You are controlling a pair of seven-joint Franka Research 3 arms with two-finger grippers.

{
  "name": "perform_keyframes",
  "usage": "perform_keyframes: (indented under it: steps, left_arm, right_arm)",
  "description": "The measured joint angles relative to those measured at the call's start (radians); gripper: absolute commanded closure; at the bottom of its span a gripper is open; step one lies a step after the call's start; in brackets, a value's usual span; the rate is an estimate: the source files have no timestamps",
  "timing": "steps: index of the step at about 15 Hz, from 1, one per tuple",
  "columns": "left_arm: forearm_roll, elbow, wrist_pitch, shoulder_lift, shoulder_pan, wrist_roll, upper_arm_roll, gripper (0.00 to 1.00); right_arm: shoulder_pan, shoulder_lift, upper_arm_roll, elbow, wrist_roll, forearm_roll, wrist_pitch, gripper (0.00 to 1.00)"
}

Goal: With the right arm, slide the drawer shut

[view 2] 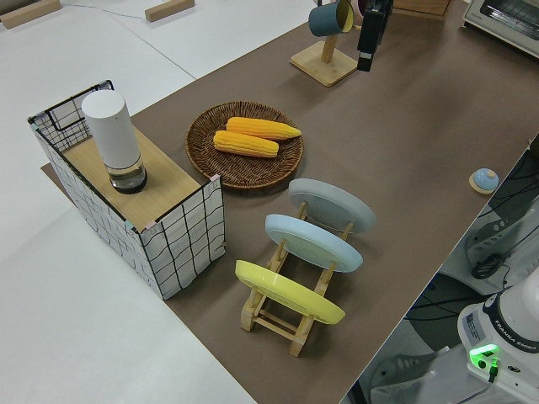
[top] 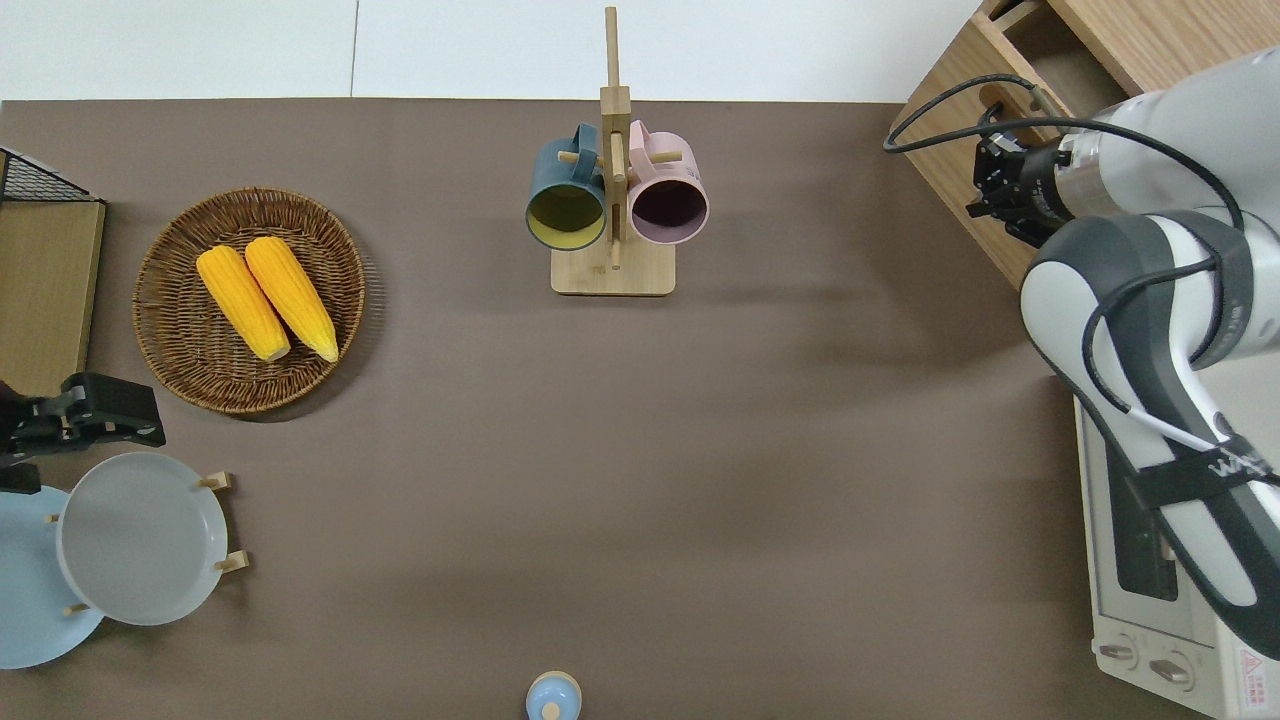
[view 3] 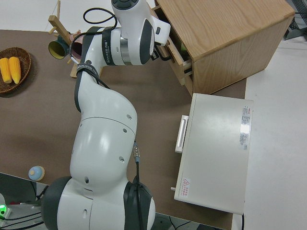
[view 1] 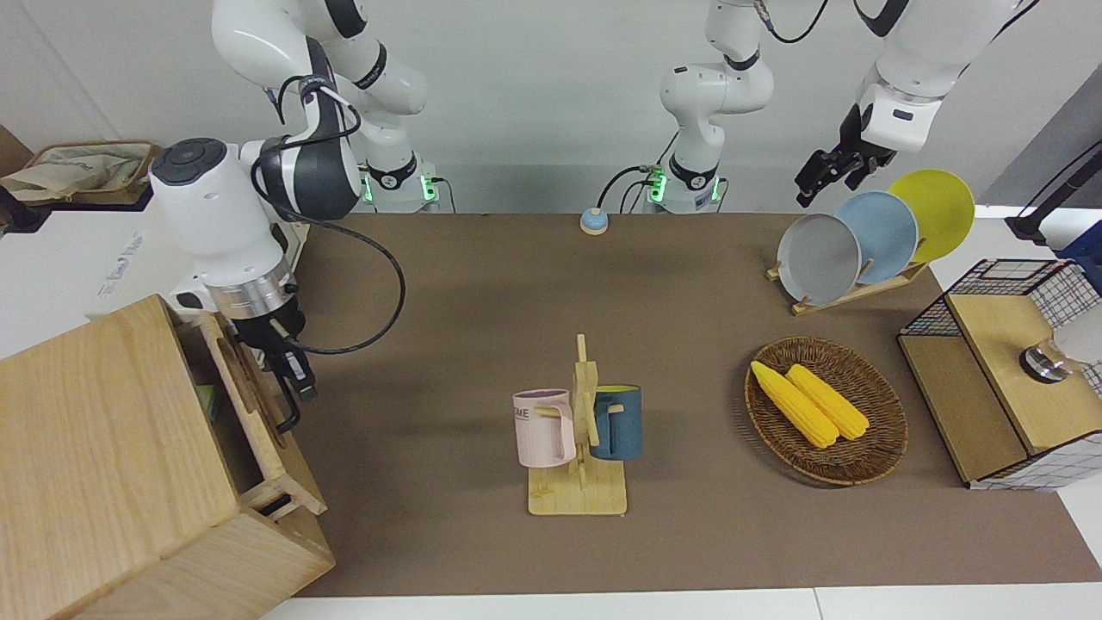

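Mug rack (top: 612, 200) mid-bench, holding a blue mug (top: 566, 200) and a pink mug (top: 668, 197). Toward the left arm's end from the rack: wicker basket (top: 170, 330) with two corn cobs (top: 265, 297); plate stand (view 1: 848, 288) with grey, blue and yellow plates, nearer the robots. Wire-mesh basket (view 1: 1003, 284) carrying a white cylinder (view 2: 114, 139).

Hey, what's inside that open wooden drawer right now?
The drawer is still partly open. Something green shows inside; the cabinet covers the rest. The right gripper is at its front.
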Motion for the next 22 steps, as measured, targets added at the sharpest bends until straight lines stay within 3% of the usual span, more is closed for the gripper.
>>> perform_keyframes:
  steps: [5, 13, 15, 19, 20, 22]
  left_arm:
    - [0.000, 0.000, 0.000, 0.000, 0.000, 0.000, 0.000, 0.01]
    - [0.000, 0.000, 0.000, 0.000, 0.000, 0.000, 0.000, 0.01]
    - [0.000, 0.000, 0.000, 0.000, 0.000, 0.000, 0.000, 0.01]
    - [0.000, 0.000, 0.000, 0.000, 0.000, 0.000, 0.000, 0.01]
    - [0.000, 0.000, 0.000, 0.000, 0.000, 0.000, 0.000, 0.01]
    - [0.000, 0.000, 0.000, 0.000, 0.000, 0.000, 0.000, 0.01]
  right_arm:
    - [-0.048, 0.029, 0.004, 0.002, -0.053, -0.002, 0.056, 1.000]
    - [-0.053, 0.041, 0.015, 0.003, -0.066, -0.030, 0.066, 0.994]
    - [-0.053, 0.041, 0.017, 0.005, -0.065, -0.033, 0.066, 0.942]
    - [-0.041, 0.002, 0.037, -0.008, -0.077, -0.053, 0.046, 0.654]
    - [-0.025, -0.021, 0.041, -0.024, -0.090, -0.055, 0.028, 0.446]
    - [0.008, -0.064, 0.042, -0.055, -0.132, -0.058, -0.009, 0.130]
